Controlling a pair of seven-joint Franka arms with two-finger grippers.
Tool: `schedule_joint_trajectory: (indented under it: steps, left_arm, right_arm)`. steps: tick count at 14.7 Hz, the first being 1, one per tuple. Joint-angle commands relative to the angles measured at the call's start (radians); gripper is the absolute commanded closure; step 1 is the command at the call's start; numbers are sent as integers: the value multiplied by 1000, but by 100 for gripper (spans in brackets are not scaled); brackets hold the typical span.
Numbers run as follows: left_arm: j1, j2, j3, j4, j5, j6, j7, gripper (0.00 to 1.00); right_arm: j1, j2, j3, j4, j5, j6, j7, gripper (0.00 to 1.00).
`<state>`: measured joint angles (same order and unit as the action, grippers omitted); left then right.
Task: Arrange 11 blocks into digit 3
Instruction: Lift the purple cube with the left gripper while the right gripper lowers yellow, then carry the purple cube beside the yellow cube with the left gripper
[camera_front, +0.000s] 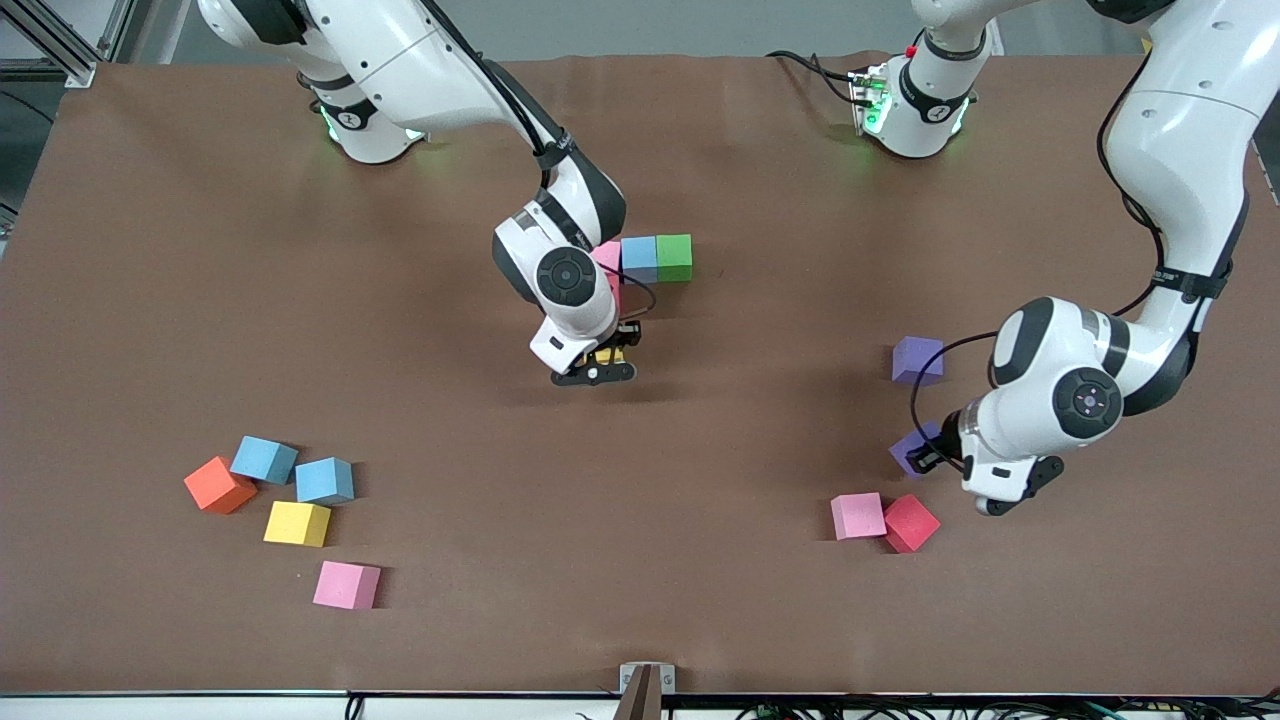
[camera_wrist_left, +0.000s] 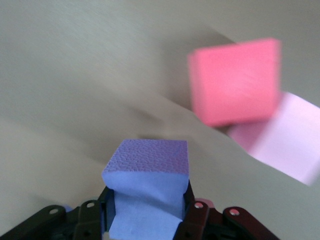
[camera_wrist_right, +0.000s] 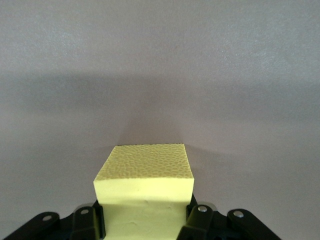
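Because the cubes are soft foam, light and squashy, they are best pinched gently on flat sides. The left gripper jaws clench a purple cube, which dents, beside the pink-and-red pair; the right gripper jaws clench a yellow cube near the pink-blue-green row.

Brown table, pink, blue and green cubes in a row at upper centre, right gripper just below them, left gripper on a purple cube at lower right, loose cubes at lower left.
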<state>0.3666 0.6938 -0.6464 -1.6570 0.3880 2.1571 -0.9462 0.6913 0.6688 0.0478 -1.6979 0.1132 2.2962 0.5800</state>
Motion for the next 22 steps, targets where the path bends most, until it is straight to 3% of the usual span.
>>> schedule_joint_trajectory:
  steps: [1,8,15,22]
  left_arm:
    - [9,-31,-48,-10,3,-48,-77,93]
    - [-12,-17,-194,-36,-11,-71,-653,93]
    - [-58,6,-199,-47,-61,-5,-753,93]
    - [-137,7,-196,-66,-92,44,-1023,91]
  right_arm:
    - [30,-18,-11,-72,19,12,15,89]
    - [51,-21,-9,-72,19,-17,58,89]
    - [51,-23,-11,-72,17,-46,57,88]
    - [50,-32,-11,-72,17,-67,57,88]
